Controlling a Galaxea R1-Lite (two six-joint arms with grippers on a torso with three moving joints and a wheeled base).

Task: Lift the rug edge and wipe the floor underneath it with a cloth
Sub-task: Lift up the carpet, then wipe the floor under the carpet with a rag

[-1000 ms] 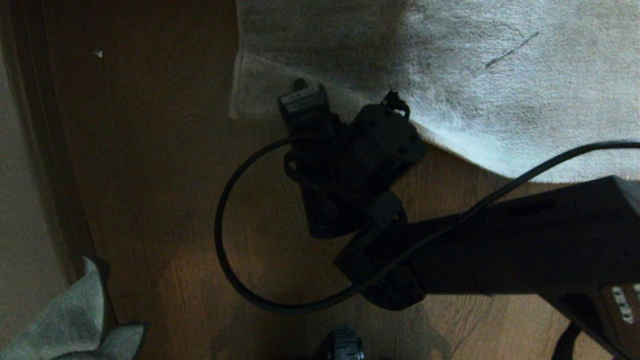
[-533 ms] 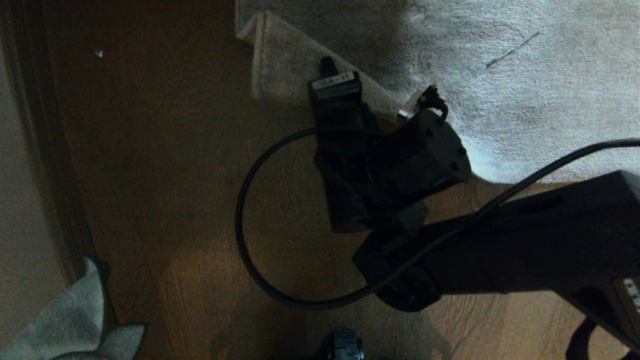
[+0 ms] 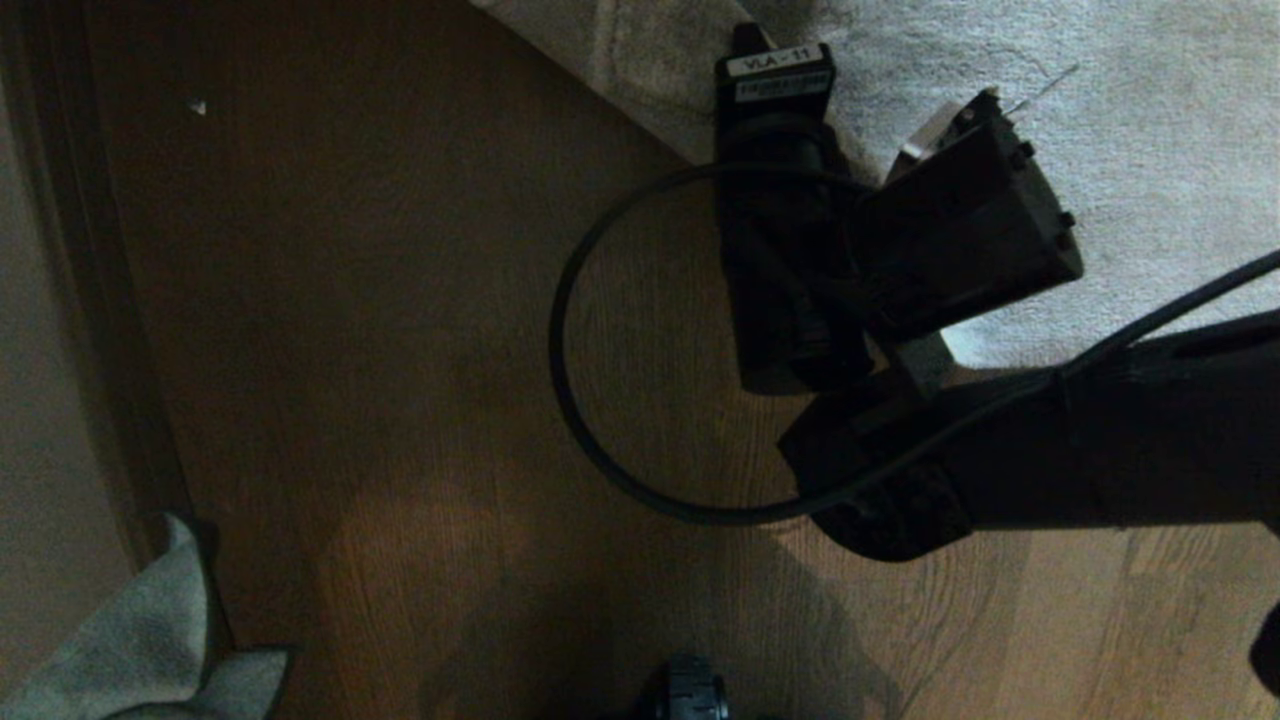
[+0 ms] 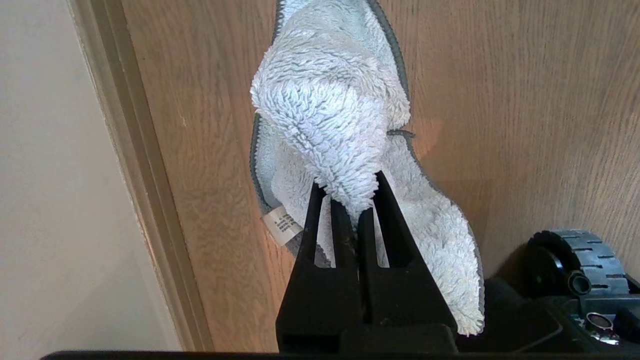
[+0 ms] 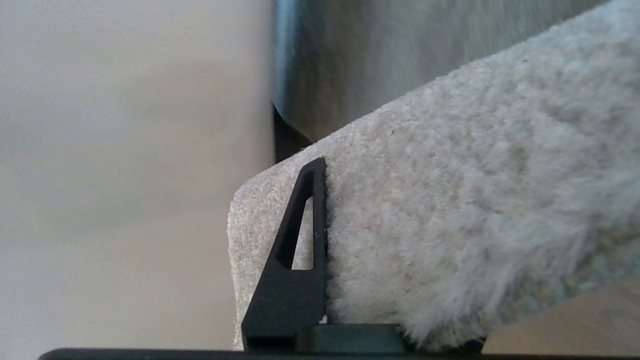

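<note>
My right gripper (image 3: pixel 748 40) is shut on the rug edge (image 3: pixel 640 70) near its corner, at the far side of the head view. The corner is folded back over the grey-beige rug (image 3: pixel 1100 150), so its paler backing faces up. In the right wrist view one black finger (image 5: pixel 310 225) lies against the pile of the rug edge (image 5: pixel 450 200), which hides the other finger. Bare brown floor (image 3: pixel 400 350) shows in front of the fold. My left gripper (image 4: pixel 350 200) is parked low at the left, shut on the light grey-blue cloth (image 4: pixel 330 115), which hangs over the floor (image 4: pixel 500 100); the cloth (image 3: pixel 150 650) also shows at the head view's near left.
A skirting board and pale wall (image 3: pixel 60 300) run along the left side. A black cable (image 3: pixel 570 400) loops out from my right arm over the floor. A wheel of my base (image 4: pixel 575 265) sits close beside the hanging cloth.
My right gripper has moved away from me and to the right with the rug corner, folding it further back and baring more floor. The left arm and cloth have stayed still.
</note>
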